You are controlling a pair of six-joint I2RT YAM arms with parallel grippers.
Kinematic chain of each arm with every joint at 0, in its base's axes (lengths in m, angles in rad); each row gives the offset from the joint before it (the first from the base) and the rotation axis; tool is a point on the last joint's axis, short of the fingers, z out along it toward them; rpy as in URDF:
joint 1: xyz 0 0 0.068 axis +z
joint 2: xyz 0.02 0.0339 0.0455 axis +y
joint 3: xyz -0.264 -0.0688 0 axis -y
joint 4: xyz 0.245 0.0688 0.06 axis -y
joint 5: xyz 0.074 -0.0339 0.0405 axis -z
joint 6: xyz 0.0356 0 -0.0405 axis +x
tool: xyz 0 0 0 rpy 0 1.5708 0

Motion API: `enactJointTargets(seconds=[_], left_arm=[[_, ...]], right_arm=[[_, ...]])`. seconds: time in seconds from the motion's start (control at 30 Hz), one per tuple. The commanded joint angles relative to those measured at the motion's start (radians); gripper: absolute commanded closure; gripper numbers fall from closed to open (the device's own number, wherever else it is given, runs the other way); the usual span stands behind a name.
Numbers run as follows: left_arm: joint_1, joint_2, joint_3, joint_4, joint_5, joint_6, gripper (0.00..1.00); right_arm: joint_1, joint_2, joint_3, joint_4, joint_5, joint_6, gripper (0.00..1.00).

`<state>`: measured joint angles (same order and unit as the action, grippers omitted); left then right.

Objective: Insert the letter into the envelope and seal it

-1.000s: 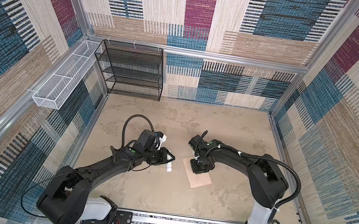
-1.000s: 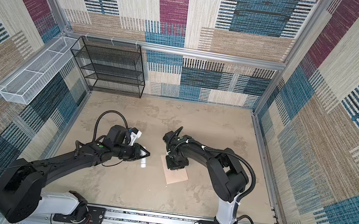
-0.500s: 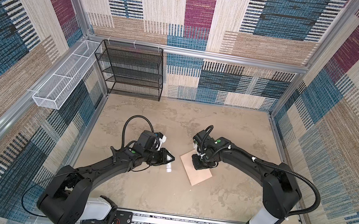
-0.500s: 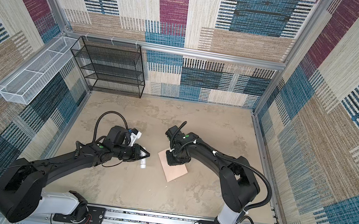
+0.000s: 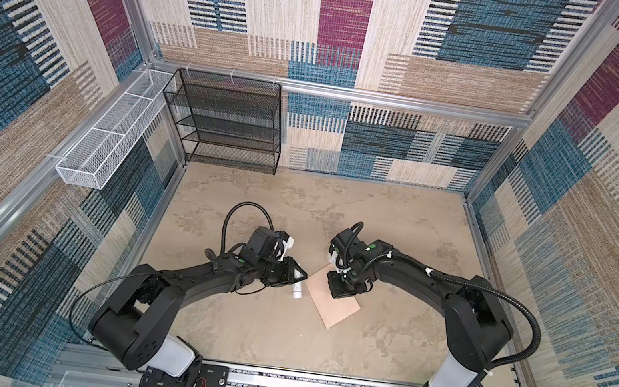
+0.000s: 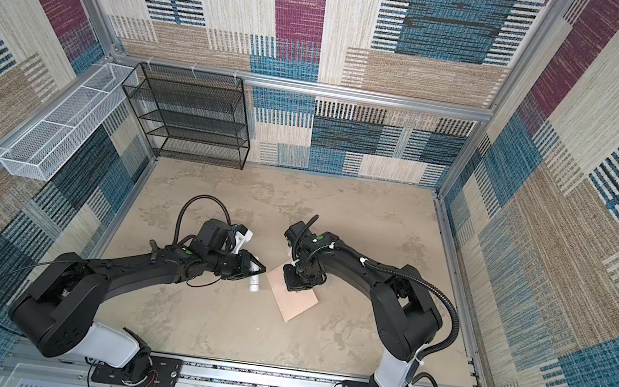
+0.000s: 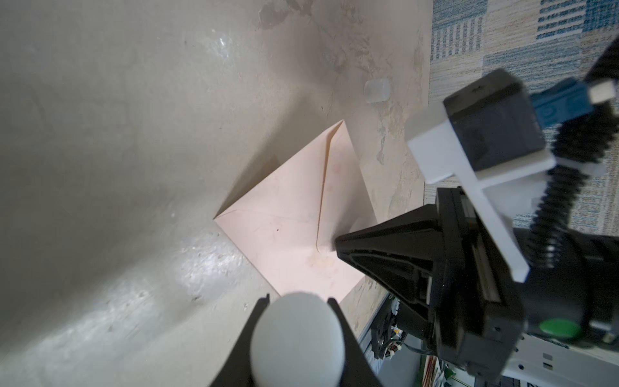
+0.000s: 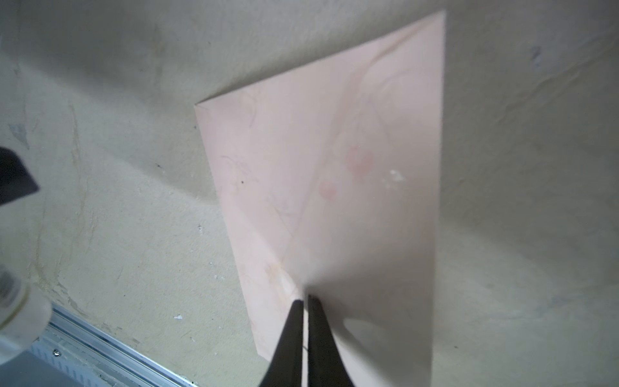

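Note:
The pale peach envelope point(image 5: 337, 312) point(image 6: 298, 304) lies flat on the table with its pointed flap folded down point(image 7: 294, 214) point(image 8: 335, 150). My right gripper point(image 5: 338, 292) point(image 6: 294, 285) point(image 8: 305, 297) points down at it, shut. Its tips rest on the paper near the flap's point point(image 7: 337, 242). My left gripper point(image 5: 299, 278) point(image 6: 260, 271) point(image 7: 298, 300) hovers just left of the envelope, shut on a small white cylindrical tube point(image 5: 296, 291) point(image 6: 254, 285) point(image 7: 298, 338). The letter is out of view.
A small translucent cap point(image 7: 376, 91) lies on the table beyond the envelope. A black wire shelf point(image 5: 234, 124) stands at the back left, and a white wire basket point(image 5: 110, 142) hangs on the left wall. The arms' base rail point(image 5: 269, 382) runs along the front.
My right gripper's jaws have closed over the envelope while its arm shifted its elbow. The left arm has shifted its elbow too, and the tube has moved only slightly.

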<state>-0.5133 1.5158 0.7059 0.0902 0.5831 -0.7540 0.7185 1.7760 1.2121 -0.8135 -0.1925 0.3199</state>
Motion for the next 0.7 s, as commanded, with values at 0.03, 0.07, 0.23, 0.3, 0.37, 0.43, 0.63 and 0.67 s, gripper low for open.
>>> enactJointTargets(seconds=[0.03, 0.07, 0.23, 0.3, 0.37, 0.43, 0.63, 0.67], left_arm=[[-0.035, 0.084, 0.033, 0.128, 0.032, -0.049, 0.92], [-0.04, 0.104, 0.038, 0.142, 0.033, -0.054, 0.92], [-0.059, 0.205, 0.048, 0.216, 0.05, -0.086, 0.94], [-0.063, 0.244, 0.053, 0.231, 0.053, -0.096, 0.95], [-0.065, 0.271, 0.055, 0.242, 0.059, -0.101, 0.95], [-0.065, 0.286, 0.051, 0.242, 0.058, -0.101, 0.96], [-0.065, 0.297, 0.064, 0.167, 0.038, -0.061, 0.96], [-0.065, 0.298, 0.063, 0.162, 0.038, -0.056, 0.97]], right_arm=[[0.001, 0.008, -0.002, 0.04, -0.022, 0.001, 0.9], [0.001, 0.008, -0.004, 0.042, -0.021, 0.0, 0.9], [-0.001, 0.001, -0.013, 0.048, -0.025, 0.003, 0.9], [-0.001, 0.0, -0.017, 0.05, -0.026, 0.003, 0.9], [-0.001, -0.001, -0.019, 0.051, -0.026, 0.003, 0.89], [-0.002, -0.003, -0.02, 0.051, -0.027, 0.003, 0.88], [-0.004, -0.021, -0.007, 0.034, -0.015, 0.002, 0.74], [-0.004, -0.028, -0.002, 0.028, -0.012, 0.001, 0.72]])
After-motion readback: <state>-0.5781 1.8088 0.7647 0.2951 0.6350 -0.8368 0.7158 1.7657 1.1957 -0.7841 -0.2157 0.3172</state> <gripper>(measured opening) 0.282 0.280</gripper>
